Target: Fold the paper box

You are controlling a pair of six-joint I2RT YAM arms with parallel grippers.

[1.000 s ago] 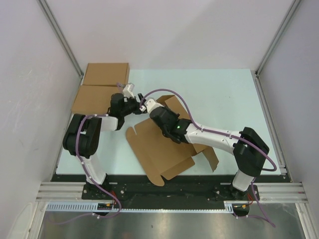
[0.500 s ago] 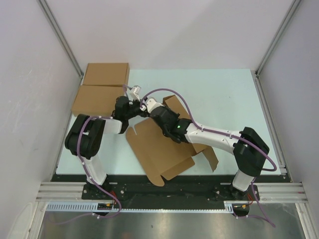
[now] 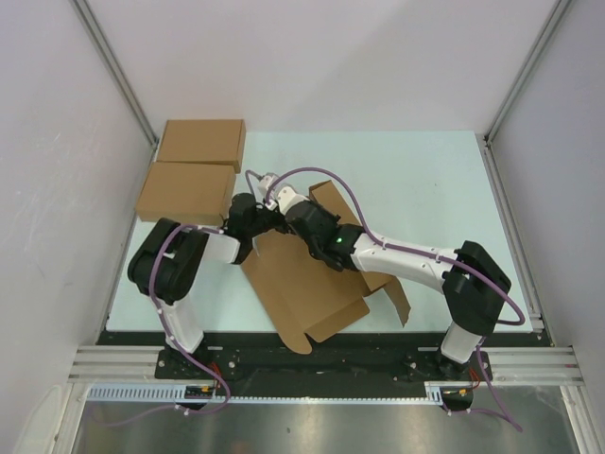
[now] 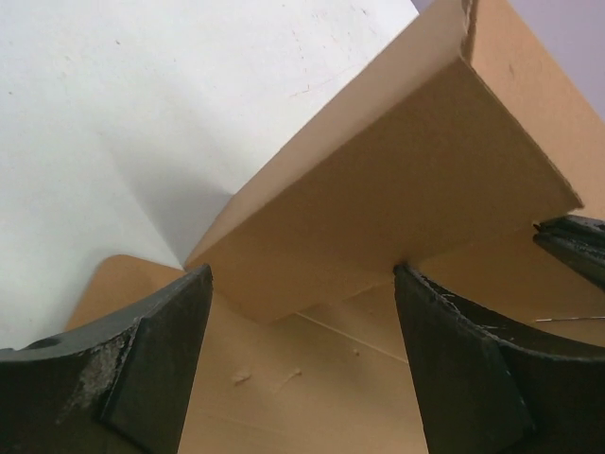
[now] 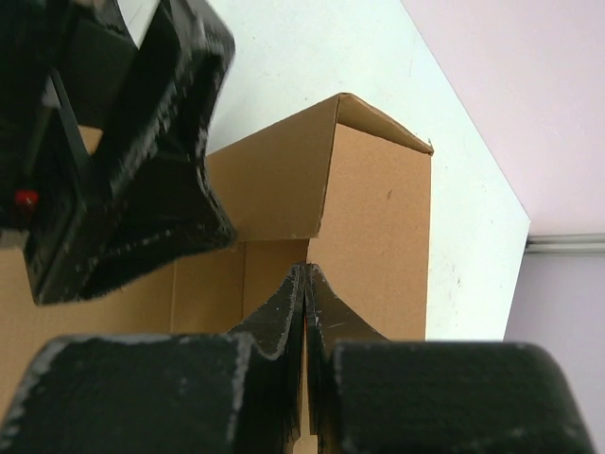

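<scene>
**Paper box [image 3: 302, 284]:** a die-cut sheet, mostly flat on the worktop [image 3: 425, 180], its near corner at the worktop's near edge. At the sheet's far-left edge a flap [image 4: 397, 189] stands raised.

**Left tool [image 4: 302, 312]:** jaws spread wide either side of that flap's lower edge. The arm is folded low beside the sheet's left edge.

**Right tool [image 5: 307, 284]:** fingers pressed together, tips against the same flap. The arm reaches diagonally across the sheet.

**Surroundings:** two made-up boxes [image 3: 186, 191] sit beyond the sheet's far-left. Bare worktop extends past its far and right edges.
</scene>
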